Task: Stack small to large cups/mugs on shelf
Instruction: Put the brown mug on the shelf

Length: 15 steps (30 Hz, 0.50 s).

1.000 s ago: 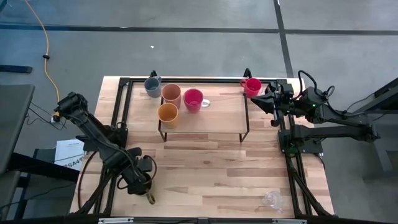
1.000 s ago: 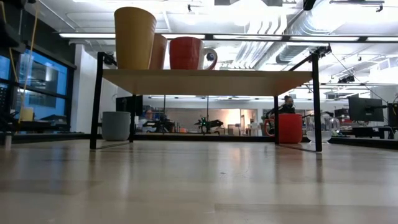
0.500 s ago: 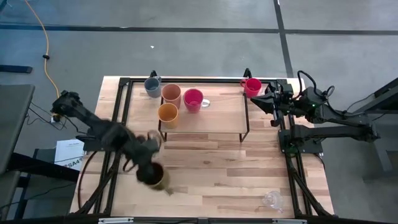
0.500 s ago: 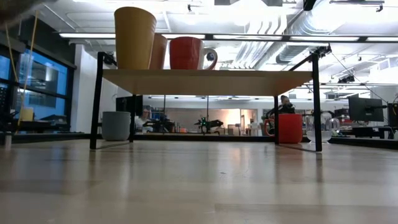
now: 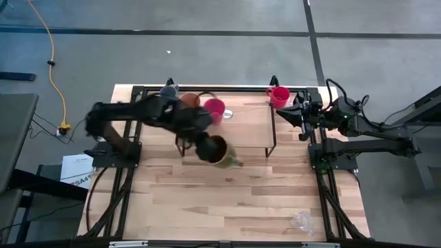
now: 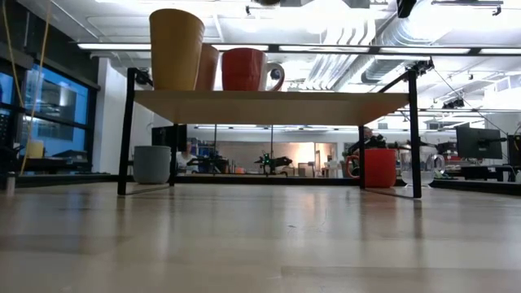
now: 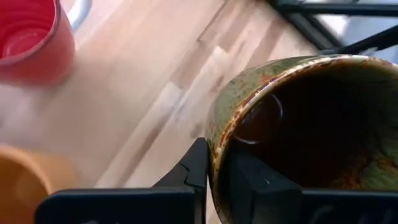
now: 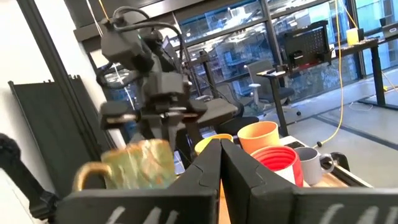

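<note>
dark-brown mug (image 5: 216, 149) with green-mottled glaze clamped by its rim in left hand (image 5: 207, 147), held in air above front edge of shelf (image 5: 248, 127). on shelf top: orange-yellow cup (image 6: 176, 49), peach tumbler (image 6: 208, 67), red cup (image 5: 214, 109), close together at one end. grey-blue mug (image 6: 152, 164) on counter (image 5: 227, 193) behind shelf. second red cup (image 5: 279, 96) on counter at shelf's far right corner. clear glass cup (image 5: 301, 221) near front right of counter. right hand (image 5: 296, 110) waits beside second red cup, fingers together.
</note>
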Motion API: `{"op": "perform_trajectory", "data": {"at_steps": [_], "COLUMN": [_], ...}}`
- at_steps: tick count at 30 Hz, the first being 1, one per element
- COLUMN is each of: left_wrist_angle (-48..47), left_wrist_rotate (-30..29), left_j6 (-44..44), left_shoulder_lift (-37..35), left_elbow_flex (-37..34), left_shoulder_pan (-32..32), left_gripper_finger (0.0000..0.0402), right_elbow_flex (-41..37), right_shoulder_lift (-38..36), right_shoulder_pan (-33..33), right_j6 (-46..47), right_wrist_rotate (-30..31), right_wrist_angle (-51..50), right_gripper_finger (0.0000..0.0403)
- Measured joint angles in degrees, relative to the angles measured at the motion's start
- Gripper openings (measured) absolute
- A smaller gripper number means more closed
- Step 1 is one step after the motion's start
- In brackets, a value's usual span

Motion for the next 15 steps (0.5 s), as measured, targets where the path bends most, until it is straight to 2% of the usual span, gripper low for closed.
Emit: {"op": "perform_trajectory", "data": {"at_steps": [6, 13, 15], "left_wrist_angle": [-6.0, -15.6, -15.8], "left_wrist_rotate": [-0.7, -2.9, -4.6], "left_j6": [3.2, 3.0, 2.3], "left_shoulder_lift": [8.4, 11.0, 11.4], "left_elbow_flex": [8.2, 8.4, 8.2], "left_shoulder_pan": [2.4, 5.1, 6.3], "left_gripper_finger": [0.0017, 0.0017, 0.0017], "right_elbow_flex": [0.0, 0.0, 0.0], "right_shoulder_lift": [0.0, 0.0, 0.0], "right_shoulder_pan": [0.0, 0.0, 0.0], "right_j6": [0.3, 1.5, 1.4], "right_wrist_rotate": [0.0, 0.0, 0.0], "right_wrist_angle": [0.0, 0.0, 0.0], "right_gripper_finger": [0.0, 0.0, 0.0]}}
